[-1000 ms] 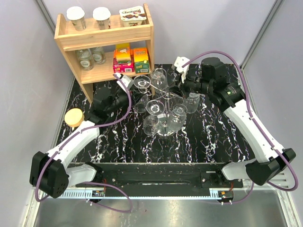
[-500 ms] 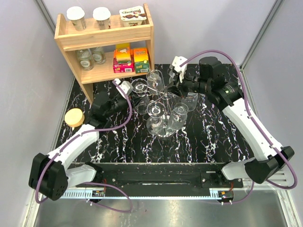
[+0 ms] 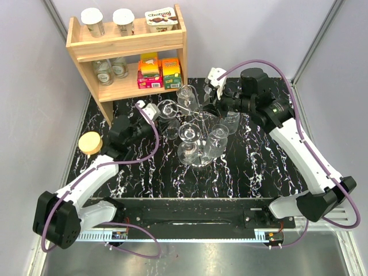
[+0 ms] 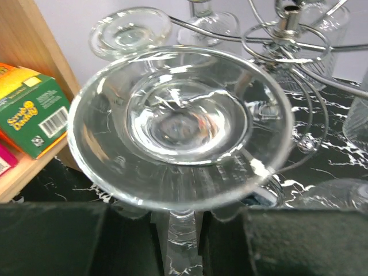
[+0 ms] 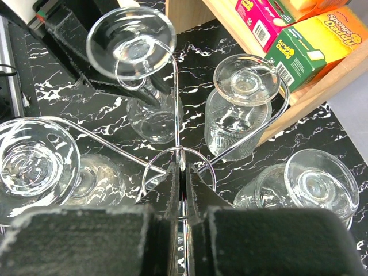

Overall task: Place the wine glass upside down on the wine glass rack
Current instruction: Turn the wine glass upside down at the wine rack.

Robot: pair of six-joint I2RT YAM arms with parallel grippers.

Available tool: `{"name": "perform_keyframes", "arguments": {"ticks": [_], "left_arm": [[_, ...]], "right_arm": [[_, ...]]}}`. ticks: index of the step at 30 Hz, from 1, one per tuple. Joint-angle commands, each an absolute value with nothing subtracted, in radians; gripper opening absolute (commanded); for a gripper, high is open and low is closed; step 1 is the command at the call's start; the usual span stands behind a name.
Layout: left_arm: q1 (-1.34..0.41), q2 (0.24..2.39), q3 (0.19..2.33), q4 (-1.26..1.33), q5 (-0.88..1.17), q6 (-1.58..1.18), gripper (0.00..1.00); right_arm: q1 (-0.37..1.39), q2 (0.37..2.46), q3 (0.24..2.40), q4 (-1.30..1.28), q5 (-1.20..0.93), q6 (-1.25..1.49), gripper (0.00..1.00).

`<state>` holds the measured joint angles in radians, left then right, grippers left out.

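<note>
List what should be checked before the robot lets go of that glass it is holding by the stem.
1. Is the wine glass upside down: ok, foot up, bowl down.
2. Does the left gripper hold its stem: ok, clamped around it.
3. Is the right gripper steadying the wine glass rack: ok, shut on the central post.
4. Does the foot rest on a wire arm: cannot tell; a curl sits near the stem.
5. Is it clear of the neighbouring hung glass: ok, apart.
</note>
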<state>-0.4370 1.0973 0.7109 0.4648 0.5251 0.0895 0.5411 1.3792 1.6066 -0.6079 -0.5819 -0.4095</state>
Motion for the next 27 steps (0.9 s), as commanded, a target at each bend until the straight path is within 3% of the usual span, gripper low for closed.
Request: {"name": "perform_keyframes", "arguments": {"ticks": [1, 13, 17, 19, 27], "left_arm": [[-0.439, 1.069, 0.695, 0.528, 0.603, 0.092, 0.00], [-0.440, 1.071, 0.681, 0.477, 0.609, 0.150, 0.02], [-0.439, 1.081, 0.673, 0.501, 0.595, 0.144, 0.23], [-0.440, 1.080, 0.675, 0.506, 0.591, 0.135, 0.28], [-0.437, 1.081, 0.725, 0.454, 0.575, 0.100, 0.60]], "right_arm": [[0.549, 1.387, 1.647, -0.624, -0.569, -0.405, 0.00], [0.548, 1.404, 1.655, -0.629, -0.572, -0.408, 0.00], [0.549, 1.399, 1.643, -0.630, -0.569, -0.413, 0.00], [0.549, 1.394, 1.637, -0.630, -0.571, -0.417, 0.00], [0.549, 1.376, 1.620, -0.640, -0.578, -0.433, 0.18]]}}
